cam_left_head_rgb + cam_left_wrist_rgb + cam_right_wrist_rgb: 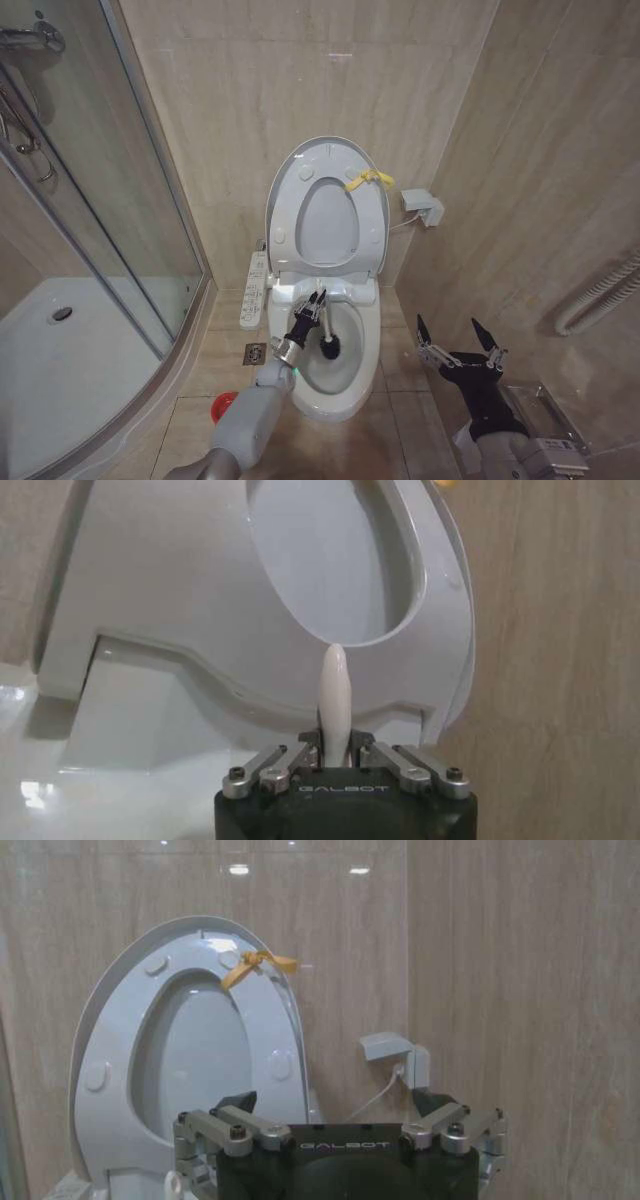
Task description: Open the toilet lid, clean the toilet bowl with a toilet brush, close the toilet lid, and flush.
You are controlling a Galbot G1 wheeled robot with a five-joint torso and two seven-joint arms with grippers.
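beige marble-look tile walls [250,90], matching floor tiles [225,345]. curved glass shower enclosure [90,200] at left, white tray [60,370] with round drain [61,314]. small white wall box [424,206] with cable, ceiling light glare on tiles.

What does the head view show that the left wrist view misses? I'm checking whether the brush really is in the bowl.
Head view alone: the toilet brush head down inside the toilet bowl, the red holder on the floor, and the right gripper open, off to the bowl's right. Left wrist view alone: a close look at the brush's white handle tip poking out past the fingers. Both: the left gripper shut on the handle, and the raised toilet lid.
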